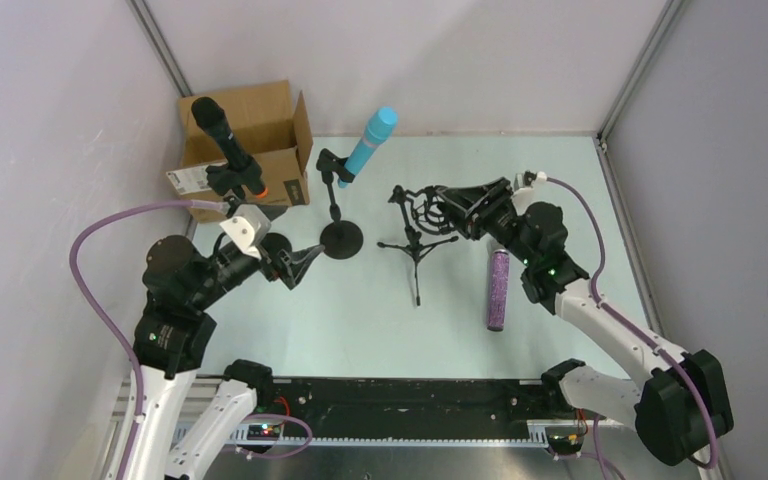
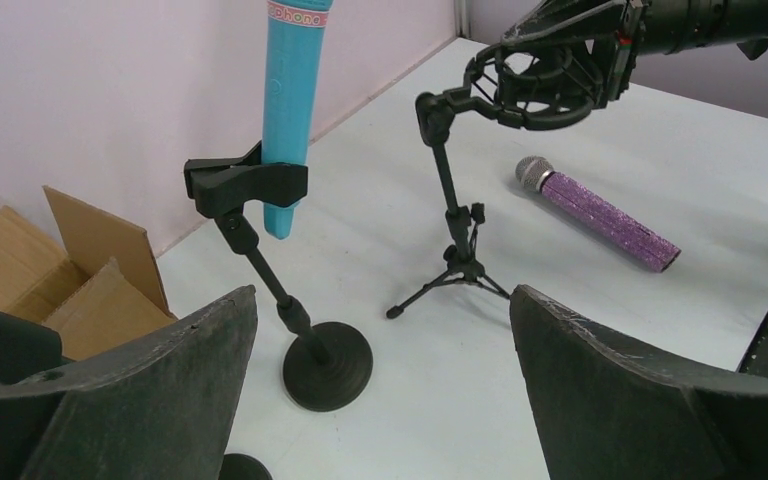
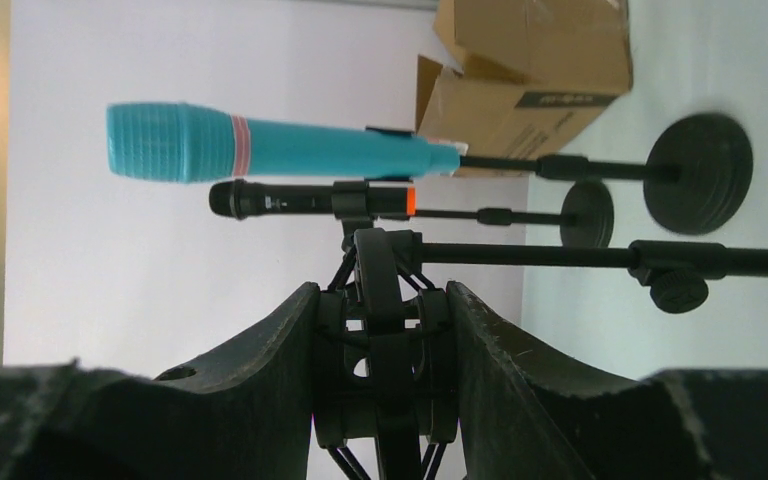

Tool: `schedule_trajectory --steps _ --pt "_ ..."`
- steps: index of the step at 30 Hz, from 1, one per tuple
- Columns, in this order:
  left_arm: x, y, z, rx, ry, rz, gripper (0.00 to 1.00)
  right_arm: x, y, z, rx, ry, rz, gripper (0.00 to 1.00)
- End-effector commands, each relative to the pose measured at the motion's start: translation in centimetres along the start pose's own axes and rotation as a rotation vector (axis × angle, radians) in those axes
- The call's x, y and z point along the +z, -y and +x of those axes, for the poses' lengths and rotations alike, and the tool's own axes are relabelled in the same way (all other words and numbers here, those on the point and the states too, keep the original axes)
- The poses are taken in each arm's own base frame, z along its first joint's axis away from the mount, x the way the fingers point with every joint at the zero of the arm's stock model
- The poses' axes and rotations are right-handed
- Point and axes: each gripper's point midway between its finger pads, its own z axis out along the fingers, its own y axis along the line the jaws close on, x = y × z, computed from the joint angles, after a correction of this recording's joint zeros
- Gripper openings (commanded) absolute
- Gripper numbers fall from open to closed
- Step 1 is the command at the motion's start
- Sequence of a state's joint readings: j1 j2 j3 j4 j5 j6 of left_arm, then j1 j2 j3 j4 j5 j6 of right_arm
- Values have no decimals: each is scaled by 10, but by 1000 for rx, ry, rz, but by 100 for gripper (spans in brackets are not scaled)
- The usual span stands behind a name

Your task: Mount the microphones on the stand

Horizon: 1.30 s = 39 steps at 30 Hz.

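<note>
The glittery purple microphone (image 1: 498, 290) (image 2: 600, 215) lies flat on the table, right of the tripod stand (image 1: 415, 240) (image 2: 457, 240). My right gripper (image 1: 447, 212) (image 3: 385, 330) is shut on the tripod stand's black shock mount (image 2: 535, 85) (image 3: 385, 350), both fingers pressing its rings. The turquoise microphone (image 1: 372, 143) (image 2: 290, 110) (image 3: 280, 145) sits in the clip of a round-base stand (image 1: 341, 238) (image 2: 325, 365). The black microphone with the orange-red end (image 1: 222, 135) (image 3: 300, 200) is clipped in another stand at the far left. My left gripper (image 1: 308, 268) (image 2: 380, 400) hangs open beside the round base, holding nothing.
An open cardboard box (image 1: 260, 125) (image 2: 50, 270) stands in the back left corner behind the black microphone's stand. Walls close in the table on the left, back and right. The tripod's legs (image 1: 418, 270) spread toward the table's middle.
</note>
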<state>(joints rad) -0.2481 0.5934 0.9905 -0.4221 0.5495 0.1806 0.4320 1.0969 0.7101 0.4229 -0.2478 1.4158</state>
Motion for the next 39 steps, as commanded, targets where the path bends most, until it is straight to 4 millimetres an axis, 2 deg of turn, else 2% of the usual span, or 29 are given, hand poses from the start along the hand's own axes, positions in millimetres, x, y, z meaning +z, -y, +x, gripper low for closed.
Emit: schedule_trajectory --steps 1,9,15,17,21,24,25,26,28,33,36,39 --pt "0 1 -1 -3 14 6 100 -12 -29 20 57 -35 -81 49" --pt "3 3 -2 -2 11 29 100 -28 -43 62 103 -143 -129 50" --pt "1 6 0 11 15 41 100 -40 -47 73 135 -177 -148 51" --pt "0 7 -3 31 21 45 100 -45 -42 76 142 -183 -141 51" --pt "0 7 -5 24 24 48 100 -53 -22 78 78 -181 -85 53" --pt "0 9 -3 13 21 55 100 -62 -9 79 54 -199 -57 57" --pt "0 9 -3 12 20 56 100 -64 4 79 51 -207 -15 61" --pt "0 10 -2 12 20 58 100 -68 5 78 45 -213 -7 65" --pt "1 11 -1 10 19 65 100 -75 21 76 32 -211 58 75" --pt "1 13 -2 2 21 78 100 -85 26 61 -15 -161 90 98" --pt "-1 13 -3 -4 25 69 100 -91 28 52 -73 -167 144 99" --pt "-4 13 -2 -7 29 56 100 -98 33 31 -163 -127 258 99"
